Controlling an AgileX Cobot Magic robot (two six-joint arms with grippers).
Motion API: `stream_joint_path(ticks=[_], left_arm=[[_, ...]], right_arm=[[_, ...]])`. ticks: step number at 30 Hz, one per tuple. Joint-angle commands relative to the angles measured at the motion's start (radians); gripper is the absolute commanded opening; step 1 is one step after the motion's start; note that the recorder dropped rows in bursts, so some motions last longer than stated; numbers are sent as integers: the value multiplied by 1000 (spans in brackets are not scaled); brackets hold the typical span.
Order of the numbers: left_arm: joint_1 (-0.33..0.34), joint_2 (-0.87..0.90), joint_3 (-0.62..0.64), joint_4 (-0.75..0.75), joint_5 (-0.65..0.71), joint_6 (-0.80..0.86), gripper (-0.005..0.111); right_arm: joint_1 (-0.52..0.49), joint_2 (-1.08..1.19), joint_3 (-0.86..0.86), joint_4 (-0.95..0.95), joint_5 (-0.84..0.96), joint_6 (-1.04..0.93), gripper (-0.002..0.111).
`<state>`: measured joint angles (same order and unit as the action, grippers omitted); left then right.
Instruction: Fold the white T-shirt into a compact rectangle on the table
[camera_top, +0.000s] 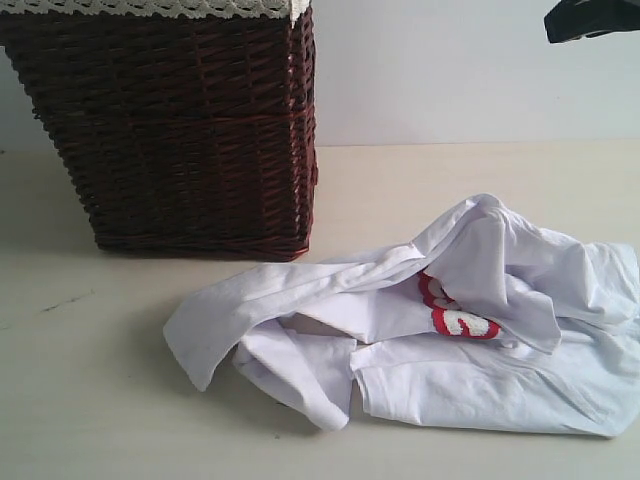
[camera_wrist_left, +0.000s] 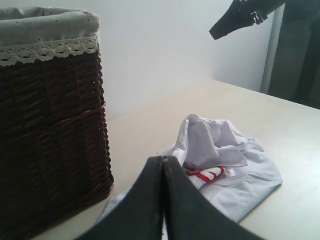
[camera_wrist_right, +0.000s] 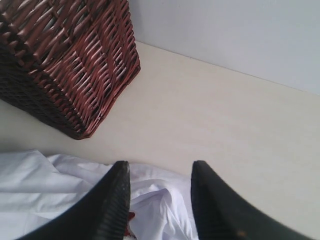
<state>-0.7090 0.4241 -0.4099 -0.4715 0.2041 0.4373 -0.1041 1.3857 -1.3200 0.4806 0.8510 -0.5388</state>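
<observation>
Exterior view showed the white T-shirt lying in a crumpled heap on the table, in front of and to the right of the dark wicker basket, near it but apparently not touching. One loose flap trailed toward the left, and the red-edged lettering was half buried under folds, so the cloth probably needed spreading flat before any fold could be made. The left gripper had its jaws pressed together on nothing and looked over the shirt from the basket's side, seemingly parked out of the way. The right gripper had its jaws apart and empty, raised above the shirt's edge with white cloth showing beneath the gap, likely lined up to descend and pinch.
</observation>
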Motion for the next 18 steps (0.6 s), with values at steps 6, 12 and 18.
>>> stream_joint_path(ticks=[6, 12, 18], left_arm=[[61, -22, 13, 48, -35, -33, 0], [178, -30, 19, 265, -58, -313, 0], [266, -157, 173, 274, -363, -337, 0]], right_arm=[[-1, -7, 6, 14, -11, -9, 39], [-1, -7, 6, 14, -11, -9, 39], [-1, -7, 6, 14, -11, -9, 39]])
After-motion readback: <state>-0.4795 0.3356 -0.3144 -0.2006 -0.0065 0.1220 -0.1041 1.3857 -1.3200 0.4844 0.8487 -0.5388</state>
